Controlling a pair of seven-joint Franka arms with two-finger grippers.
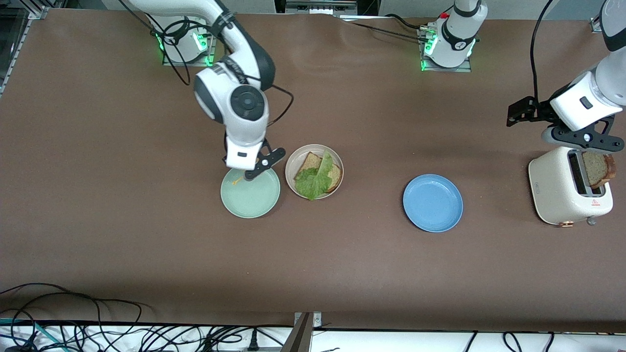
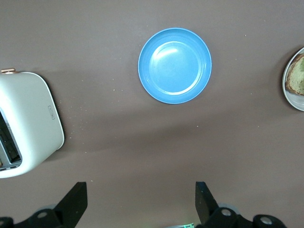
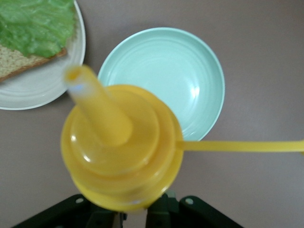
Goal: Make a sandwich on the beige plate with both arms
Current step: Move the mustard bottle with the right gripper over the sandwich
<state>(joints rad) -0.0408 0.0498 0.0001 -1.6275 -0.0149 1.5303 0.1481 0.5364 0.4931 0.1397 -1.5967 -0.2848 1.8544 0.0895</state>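
Note:
The beige plate [image 1: 337, 168] holds one brown bread slice [image 1: 307, 164] with a ruffled lettuce leaf [image 1: 315, 180] on top; plate [image 3: 42, 90], bread [image 3: 14, 61] and lettuce [image 3: 38, 21] also show in the right wrist view. A second bread slice [image 1: 597, 169] stands in a slot of the cream toaster [image 1: 567, 193]. My right gripper [image 1: 254, 168] is over the mint-green plate [image 1: 250, 195], shut [image 3: 137, 213] on a yellow squeeze bottle [image 3: 118, 142]. My left gripper [image 1: 584, 139] hangs open and empty [image 2: 140, 202] over bare table beside the toaster.
A blue plate [image 1: 433, 203] lies between the beige plate and the toaster, also in the left wrist view [image 2: 175, 65]. The toaster [image 2: 23, 123] stands at the left arm's end of the table. The mint-green plate [image 3: 190, 80] is bare. Cables run along the table edge nearest the camera.

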